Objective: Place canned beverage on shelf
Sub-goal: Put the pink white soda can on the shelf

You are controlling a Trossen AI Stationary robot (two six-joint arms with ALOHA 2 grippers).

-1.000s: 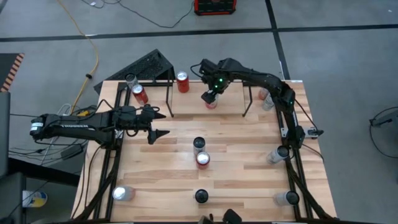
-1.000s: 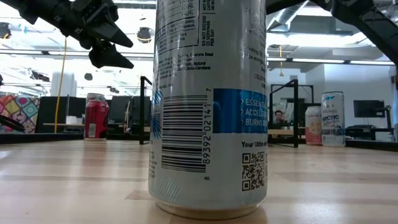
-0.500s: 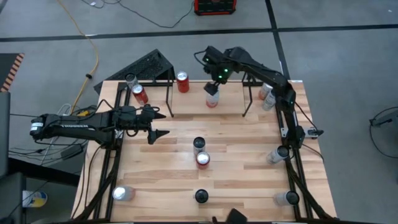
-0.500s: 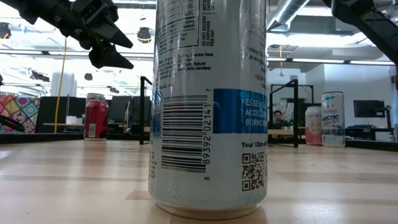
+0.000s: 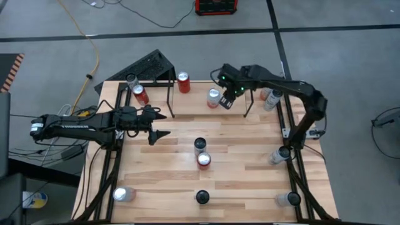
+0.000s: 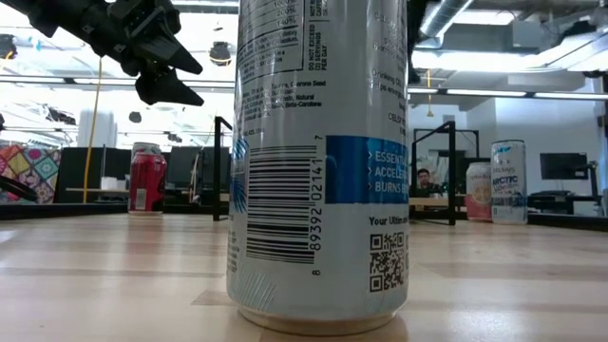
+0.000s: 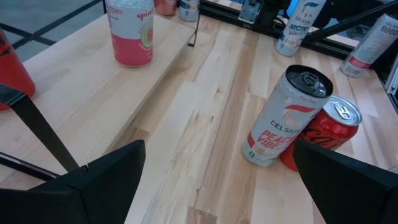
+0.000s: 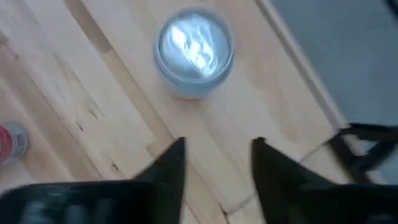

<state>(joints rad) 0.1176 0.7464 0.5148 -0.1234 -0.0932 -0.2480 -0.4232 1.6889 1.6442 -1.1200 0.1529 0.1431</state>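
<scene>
The canned beverage, a pink can with a silver top (image 5: 214, 98) (image 7: 130, 31) (image 8: 194, 51), stands upright on its base on the wood between the thin black rods of the shelf (image 5: 171, 100). My right gripper (image 5: 227, 102) (image 8: 217, 162) hovers just right of the can and above it. It points steeply down, fingers a little apart, with only bare wood between them. My left gripper (image 5: 164, 125) (image 7: 217, 186) waits open above the table's left part, holding nothing. The low view shows it at the top left (image 6: 161, 66).
Two cans (image 5: 201, 153) (image 7: 286, 118) stand together mid-table. More cans stand at the far left (image 5: 136, 87), by the shelf (image 5: 183, 82), along the right rail (image 5: 270, 97) (image 5: 278, 155) and near the front edge (image 5: 123, 194). One front can (image 6: 318, 161) fills the low view.
My right gripper has risen from over the pink can and swung toward the table's right edge, now clear of the can. The can has stayed upright in the same place between the shelf's rods. In the low view the right arm has moved mostly behind the front can.
</scene>
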